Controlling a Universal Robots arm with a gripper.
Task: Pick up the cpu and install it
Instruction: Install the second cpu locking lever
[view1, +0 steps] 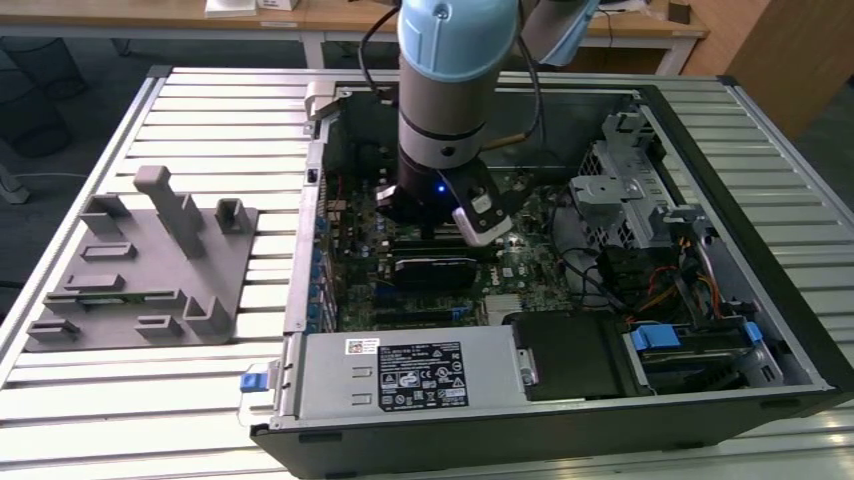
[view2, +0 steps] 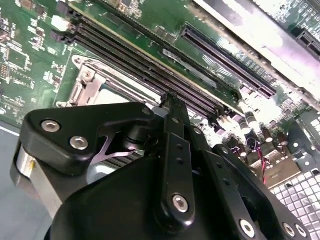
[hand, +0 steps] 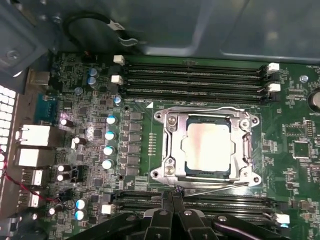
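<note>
Cpu (hand: 207, 146): silvery-white top, pale warm sheen, seated in a silver metal frame (hand: 167, 145). Board (hand: 295, 100): green, with black memory slots (hand: 195, 75) ending in white clips (hand: 272, 67). Capacitors (hand: 108, 150): light blue tops. Tool (view2: 172, 150): matte black with silver screws. Arm (view1: 447, 80): light blue cap over a grey sleeve, small blue light near its base. Case (view1: 801, 330): black walls, grey drive cages, blue tabs. Tabletop (view1: 200, 110): white ribbed slats. Grey fixture (view1: 147, 270) by the tabletop's edge at the exterior view's left.
</note>
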